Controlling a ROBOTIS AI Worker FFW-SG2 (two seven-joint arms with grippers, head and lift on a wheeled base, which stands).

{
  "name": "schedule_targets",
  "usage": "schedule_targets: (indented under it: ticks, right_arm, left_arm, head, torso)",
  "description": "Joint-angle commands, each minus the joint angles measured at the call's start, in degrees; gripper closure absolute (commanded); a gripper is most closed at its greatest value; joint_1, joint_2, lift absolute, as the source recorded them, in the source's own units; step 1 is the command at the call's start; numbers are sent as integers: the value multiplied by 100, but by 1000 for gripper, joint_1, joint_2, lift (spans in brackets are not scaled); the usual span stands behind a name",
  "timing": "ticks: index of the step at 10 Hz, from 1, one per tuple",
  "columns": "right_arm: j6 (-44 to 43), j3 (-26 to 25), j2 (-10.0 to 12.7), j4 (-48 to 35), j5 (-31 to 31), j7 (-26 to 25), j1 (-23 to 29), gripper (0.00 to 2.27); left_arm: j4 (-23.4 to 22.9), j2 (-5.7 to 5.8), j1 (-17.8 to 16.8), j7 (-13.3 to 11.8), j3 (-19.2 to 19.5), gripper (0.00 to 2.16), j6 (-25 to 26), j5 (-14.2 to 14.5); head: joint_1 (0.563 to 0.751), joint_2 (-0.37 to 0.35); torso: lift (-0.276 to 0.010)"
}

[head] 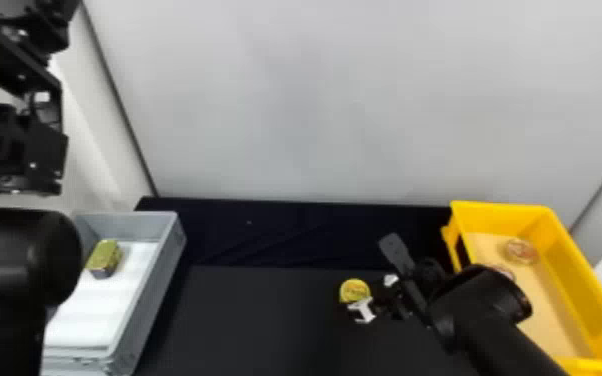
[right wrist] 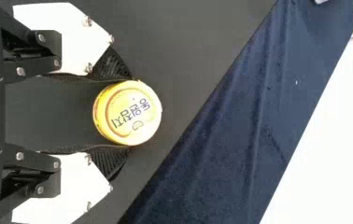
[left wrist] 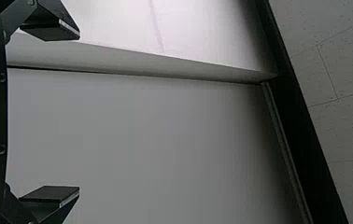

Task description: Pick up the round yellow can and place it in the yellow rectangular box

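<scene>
In the head view, the round yellow can (head: 353, 289) is seen over the dark table (head: 255, 315), well short of the yellow rectangular box (head: 500, 210), and it is met there by the right gripper (head: 368, 296), the arm being brought in from the lower right. Inside that box, on its paler floor, one round tin (head: 521, 251) is fully seen and a second tin (head: 501, 271) is partly hidden behind the right arm. Over on the left, a grey box (head: 157, 285) is lined with white, and in it a green-gold tin (head: 105, 257) is set near the far end. High at the left edge, well above the grey box, the left gripper (head: 40, 155) is parked. To the left wrist view now: the left gripper's (left wrist: 78, 112) fingers are spread wide apart, and a pale wall (left wrist: 132, 135) is faced. And in the right wrist view, here is the grip: the can is clamped by the right gripper (right wrist: 130, 113), its side touched by a ribbed black pad (right wrist: 111, 66) from either side, right at the fingertips, with its round yellow lid turned to the camera. Beyond the tabletop, a dark blue cloth (right wrist: 254, 121) is seen, gently creased; whether the can is lifted cannot be told.
</scene>
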Motion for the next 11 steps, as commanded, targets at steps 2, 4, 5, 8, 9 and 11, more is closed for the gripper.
schedule_targets:
  ticks: [2,4,5,8,9,11]
  right_arm:
    - [68,-67,-25,-193,64,70,126,665]
    - [68,-67,-25,-202,82,70,135,664]
    - [112,-67,-34,-290,108,70,162,665]
    - [816,-67,-262,-1679,90,79,566,665]
    - [1124,-111,-385,-2268,73,70,733,665]
    - [1484,-129,-464,-3129,55,96,935,665]
  left_arm:
    - [-29,-1,21,0,17,111,38,0]
    - [-29,-1,21,0,17,111,55,0]
    - [-64,8,56,0,43,111,73,0]
    - [-178,34,170,0,157,111,161,0]
    - [-222,43,196,0,184,111,205,9]
    - [-302,78,214,-9,228,111,266,0]
  head:
    - [663,54]
    - [663,54]
    - [663,54]
    - [663,54]
    - [663,54]
    - [663,54]
  torso:
    - [1]
    - [1]
    - [1]
    - [1]
    - [1]
    - [1]
